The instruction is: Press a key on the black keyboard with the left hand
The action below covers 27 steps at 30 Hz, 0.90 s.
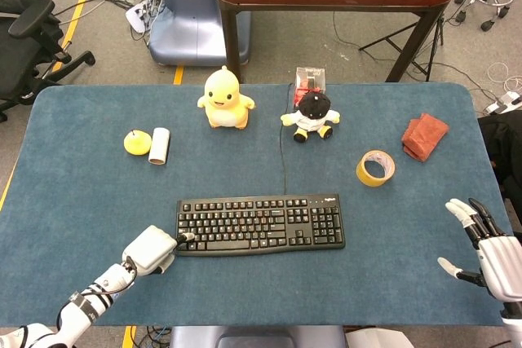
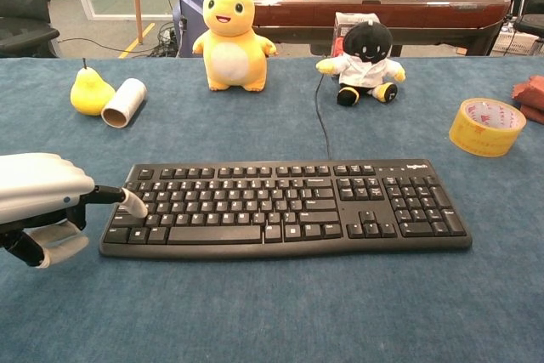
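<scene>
Blue felt covered the worktop (image 1: 73,201), where the black keyboard (image 2: 289,207) lay near the front edge at centre. At its left end the left hand (image 2: 38,201) held nothing, most fingers curled under and one pointed out over the outermost keys; whether its tip touched a key could not be told. The pressing step looked in hand, calling next for a short, straight push down. The right hand (image 1: 489,252) hung spread and empty, well apart.
</scene>
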Motion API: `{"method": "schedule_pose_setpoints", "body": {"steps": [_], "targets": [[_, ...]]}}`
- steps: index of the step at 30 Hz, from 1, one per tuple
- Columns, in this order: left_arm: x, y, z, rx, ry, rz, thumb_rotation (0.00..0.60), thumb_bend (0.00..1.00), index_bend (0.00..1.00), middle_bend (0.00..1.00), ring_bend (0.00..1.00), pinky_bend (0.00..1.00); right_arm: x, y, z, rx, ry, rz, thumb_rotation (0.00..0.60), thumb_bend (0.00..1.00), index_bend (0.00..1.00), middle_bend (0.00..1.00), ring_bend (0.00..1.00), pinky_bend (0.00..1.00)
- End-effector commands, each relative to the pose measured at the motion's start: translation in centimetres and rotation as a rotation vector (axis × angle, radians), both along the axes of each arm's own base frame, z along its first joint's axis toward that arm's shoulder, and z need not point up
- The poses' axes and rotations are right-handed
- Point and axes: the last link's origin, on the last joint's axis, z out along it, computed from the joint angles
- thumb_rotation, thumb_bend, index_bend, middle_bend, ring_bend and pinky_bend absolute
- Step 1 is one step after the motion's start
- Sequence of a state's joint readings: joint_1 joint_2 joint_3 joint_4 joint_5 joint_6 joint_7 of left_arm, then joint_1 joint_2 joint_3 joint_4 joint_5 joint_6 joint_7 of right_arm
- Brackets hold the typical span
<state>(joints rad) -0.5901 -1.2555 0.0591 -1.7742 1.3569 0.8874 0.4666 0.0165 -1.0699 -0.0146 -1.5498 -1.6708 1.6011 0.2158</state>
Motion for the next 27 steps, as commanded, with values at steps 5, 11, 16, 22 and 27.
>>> {"method": "schedule_pose_setpoints", "body": {"steps": [5,11,16,22,27], "targets": [[0.0,0.0,0.0,0.0,0.007,0.001,0.6,0.49,0.18,0.9,0.83,1.0,0.0,0.0,0.0,0.0,0.002,-0.002,0.6,0.0,0.15,0.15,0.05,0.44],[0.2,0.0,-0.3,-0.007,-0.001,0.0,0.6,0.49,0.18,0.9,0.83,1.0,0.0,0.0,0.0,-0.001,0.0,-0.003,0.6,0.0,0.15,0.15,0.05,0.44],[0.4,-0.2,-0.5,-0.011,0.0,-0.005,0.6,0.49,0.18,0.9,0.83,1.0,0.0,0.0,0.1,-0.004,-0.003,-0.001,0.6,0.0,0.15,0.15,0.05,0.44],[0.2,-0.2,-1.0,-0.021,0.008,0.0,0.6,0.49,0.18,0.9,0.83,1.0,0.0,0.1,0.2,-0.006,-0.005,0.0,0.6,0.0,0.15,0.15,0.05,0.44],[0.0,-0.1,-1.2,-0.022,0.018,0.004,0.6,0.49,0.18,0.9,0.83,1.0,-0.1,0.1,0.2,-0.007,-0.007,-0.001,0.6,0.0,0.15,0.15,0.05,0.44]]}}
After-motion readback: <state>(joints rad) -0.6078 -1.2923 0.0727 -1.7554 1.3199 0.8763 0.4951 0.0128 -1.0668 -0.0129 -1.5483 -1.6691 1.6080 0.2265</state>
